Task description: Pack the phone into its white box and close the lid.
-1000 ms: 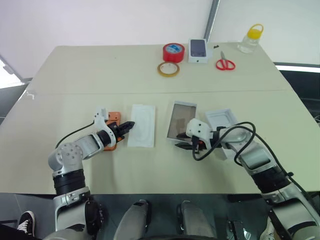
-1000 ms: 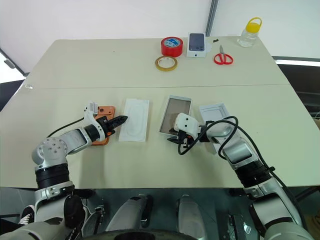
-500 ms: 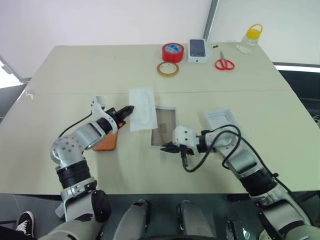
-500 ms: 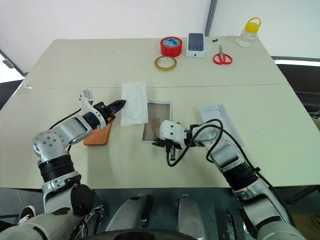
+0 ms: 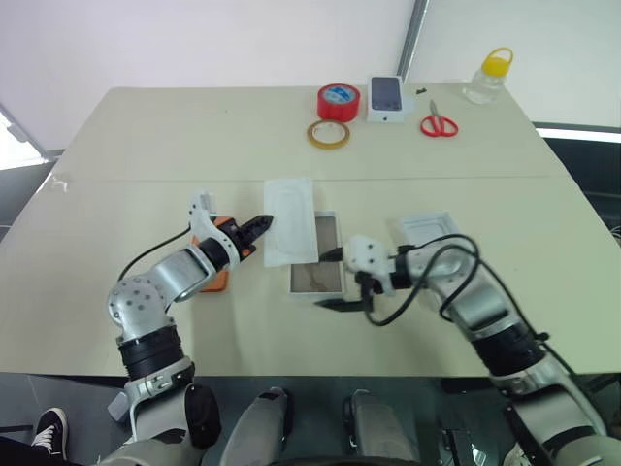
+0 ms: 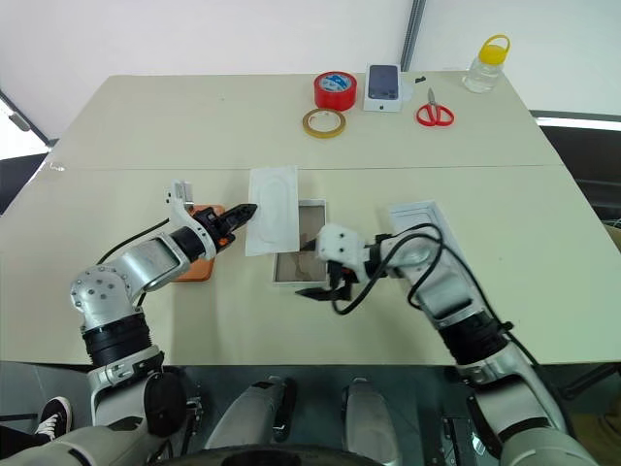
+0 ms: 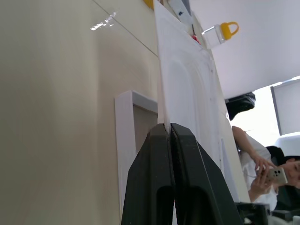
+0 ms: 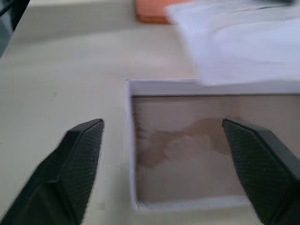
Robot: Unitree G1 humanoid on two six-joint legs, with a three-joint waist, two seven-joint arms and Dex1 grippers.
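Observation:
My left gripper (image 5: 264, 225) is shut on the edge of a flat white card (image 5: 289, 216) with an oval outline, held tilted above the table; the card's far side overlaps a corner of the white box (image 5: 316, 279). The box lies open with its brownish floor showing. The orange phone (image 5: 215, 282) lies flat under my left forearm, partly hidden. My right gripper (image 5: 330, 280) is open at the box's near end, one finger on each side, holding nothing. The right wrist view shows the box (image 8: 131, 140) between the spread fingers. The lid (image 5: 427, 228) lies inner face up behind my right arm.
At the table's far edge stand a red tape roll (image 5: 337, 100), a yellowish tape ring (image 5: 328, 134), a small white box picturing a dark phone (image 5: 385, 97), red scissors (image 5: 439, 123) and a yellow-capped bottle (image 5: 485, 76). A person (image 7: 262, 164) sits to my right.
My right gripper slid the white box to the left, then opened and let go of it. My left gripper lifted the card off the table and carried it right, over the box's corner.

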